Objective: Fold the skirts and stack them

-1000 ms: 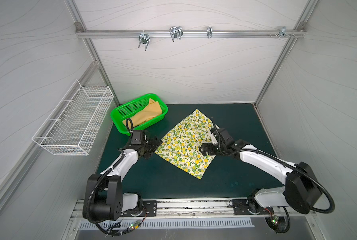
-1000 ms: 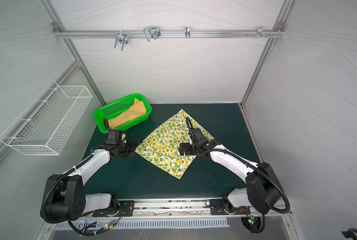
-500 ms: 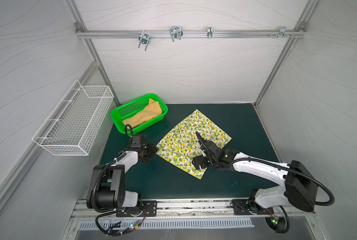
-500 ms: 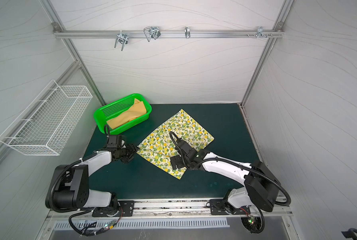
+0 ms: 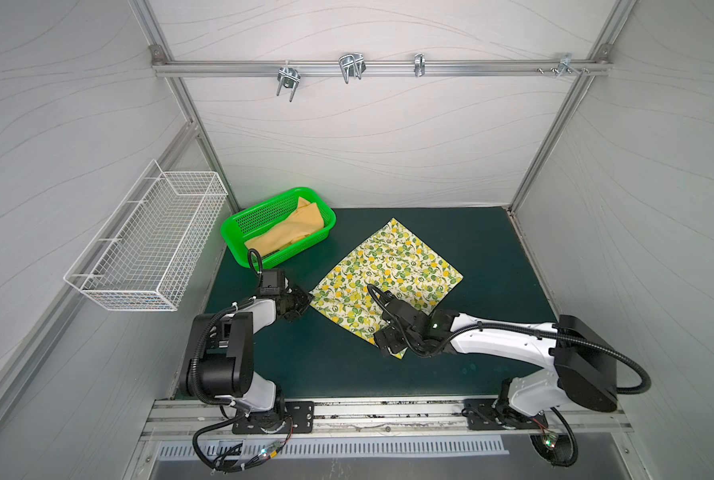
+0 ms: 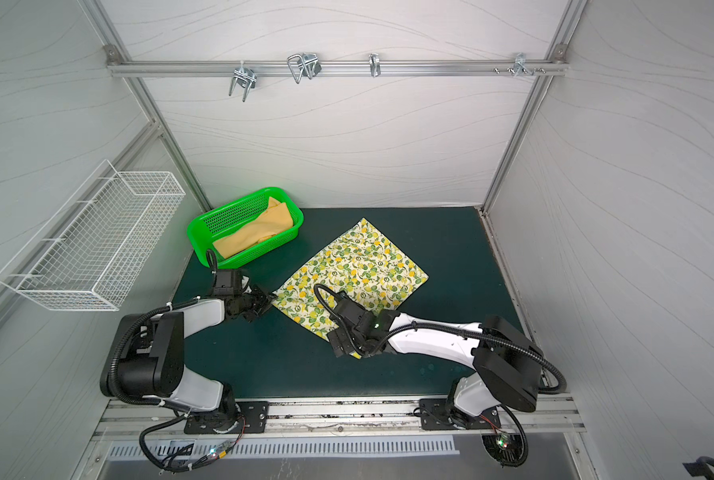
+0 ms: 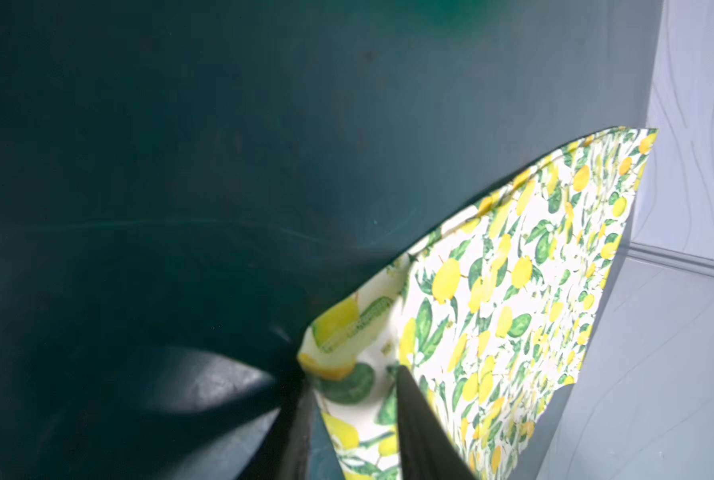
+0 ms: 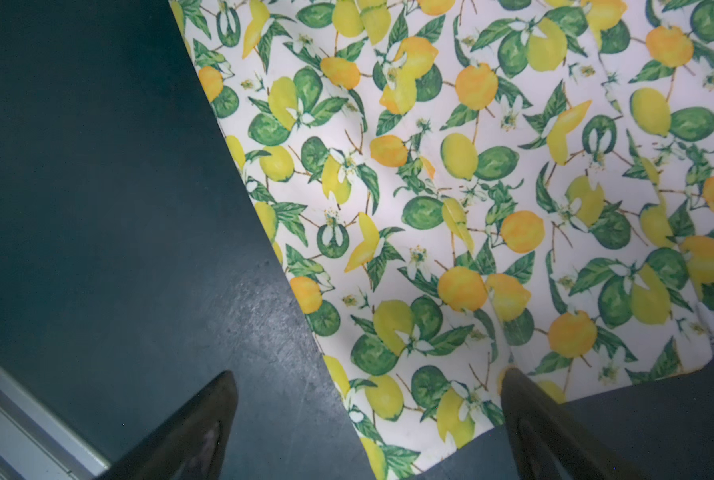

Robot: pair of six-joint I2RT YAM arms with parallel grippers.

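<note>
A: Item one, lemon skirt (image 5: 388, 274). Location?
B: Flat on the mat (image 5: 326, 374), near the middle, lying as a diamond with corners at 12, 3, 6 and 9 o'clock. Print side up, one layer showing

A: Item two, mustard skirt (image 5: 289, 232)?
B: Crumpled inside the basket (image 5: 260, 214), which sits at 10 o'clock on the mat, against the far-left corner. Well apart from the lemon skirt

A: Left gripper (image 5: 303, 301). Place and state?
B: At the lemon skirt's 9 o'clock corner. In the wrist view its fingers (image 7: 422, 436) stand fairly close, one on each side of that corner, with the cloth curled up between them. Clamped or only closing in: cannot tell

A: Right gripper (image 5: 388, 345)?
B: Over the 6 o'clock corner, low above the mat. Released, jaws spread wide. In the wrist view one of its fingers (image 8: 546, 432) sits over the hem and the other over bare mat. The corner lies flat between them, not gripped

A: Sundries?
B: Wire rack (image 5: 147, 237), white, hung on the left wall at 9 o'clock, off the mat
</note>
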